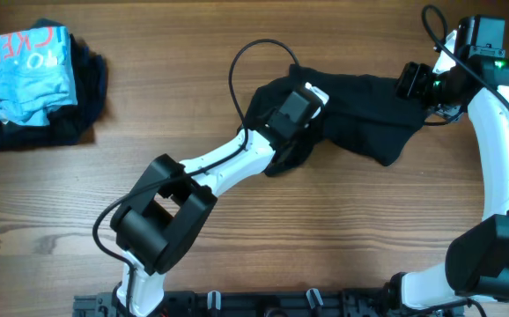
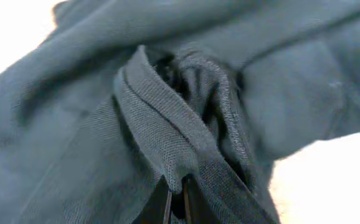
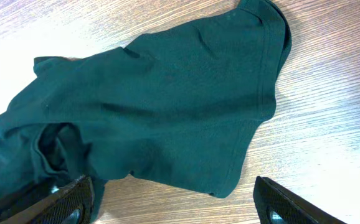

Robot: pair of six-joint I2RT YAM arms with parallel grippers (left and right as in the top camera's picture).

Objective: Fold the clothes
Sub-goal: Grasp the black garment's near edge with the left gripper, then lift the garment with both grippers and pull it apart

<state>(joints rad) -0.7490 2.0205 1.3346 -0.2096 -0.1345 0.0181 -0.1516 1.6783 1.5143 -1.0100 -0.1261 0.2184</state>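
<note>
the black t-shirt (image 1: 373, 110) lies bunched up on the table (image 1: 343, 229), right of centre on the far side, nowhere near flat. left gripper (image 2: 176, 202) has a ridge of fabric pinched at the shirt's left end, jaws pressed together on cloth. right gripper (image 3: 174, 202) hangs spread wide by the right edge, holding nothing. looks like the spreading-out step, before any fold. next, i'd say, the right needs a hem or corner so both can pull it flat.

Dark thin-knit T-shirt (image 2: 167, 118) bunched close-up, its hemmed fold nipped between left gripper (image 2: 176, 202) fingertips, bottom centre.
</note>
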